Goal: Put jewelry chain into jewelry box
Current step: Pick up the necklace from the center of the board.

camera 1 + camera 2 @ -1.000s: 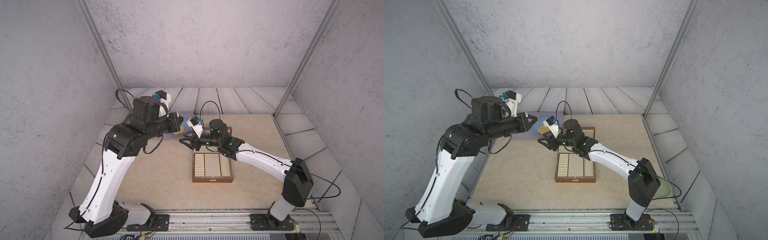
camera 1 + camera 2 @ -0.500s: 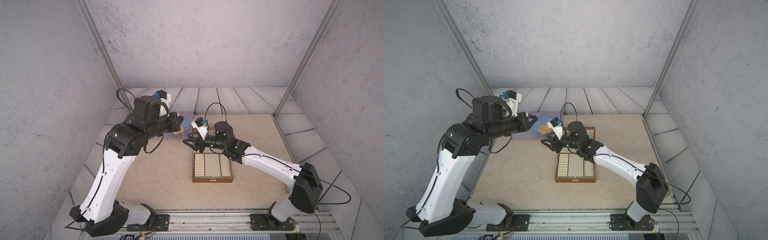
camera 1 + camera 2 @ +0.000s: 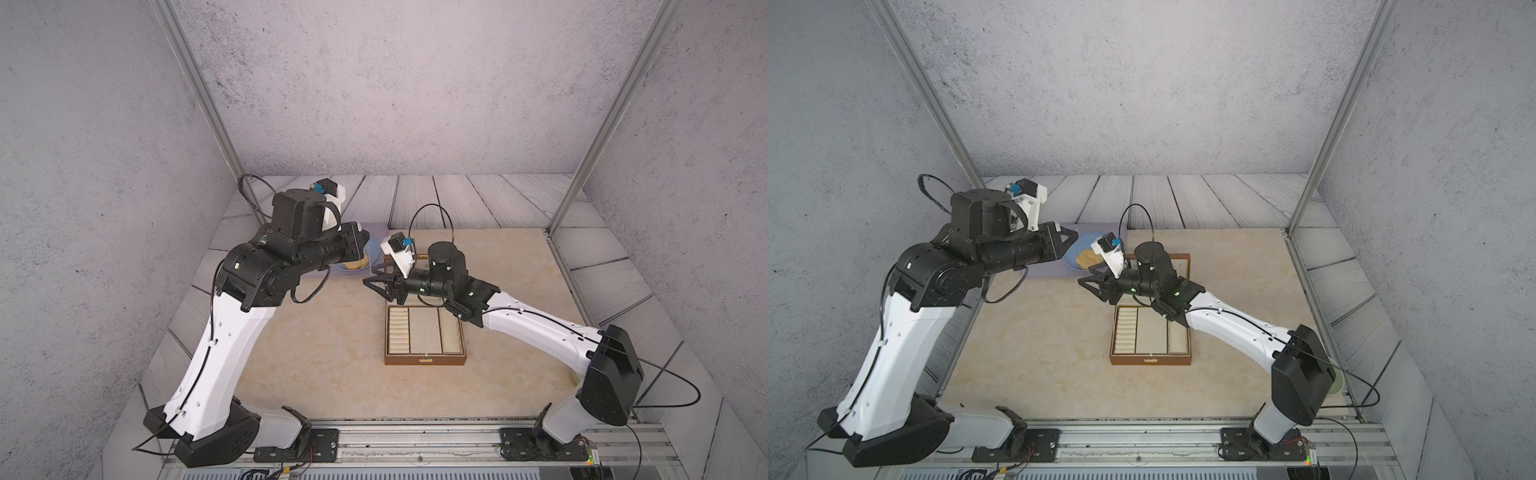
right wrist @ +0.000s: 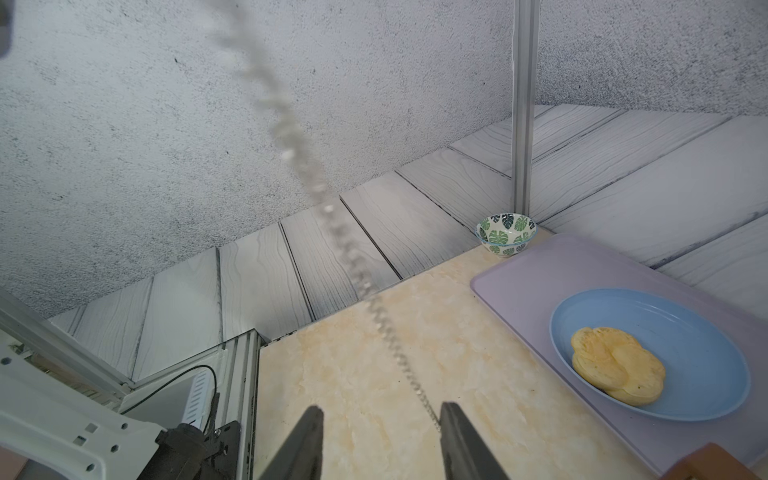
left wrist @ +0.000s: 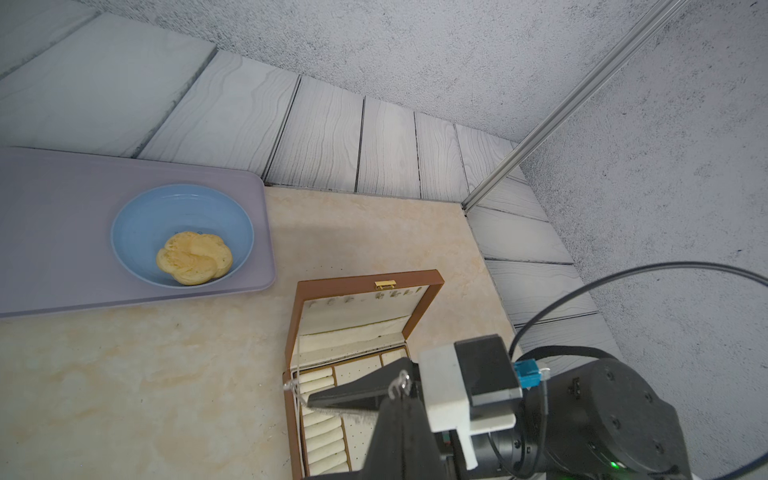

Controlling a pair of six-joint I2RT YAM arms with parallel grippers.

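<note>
Fine pale jewelry chain [image 4: 361, 282] slants through the air, touching the spread right gripper [image 4: 382, 409], near the open brown jewelry box [image 3: 426, 359]. The left gripper [image 3: 1073, 239] is pressed together. Blue bowl [image 5: 137, 232] holds yellow pastry [image 5: 193, 257].

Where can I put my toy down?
Bare beige marble tabletop lies between the white left arm and the brown jewelry box, in front of the lilac tray. Also right of the box, toward the back. Crowded: the box's lid end, by the right fingers.
</note>
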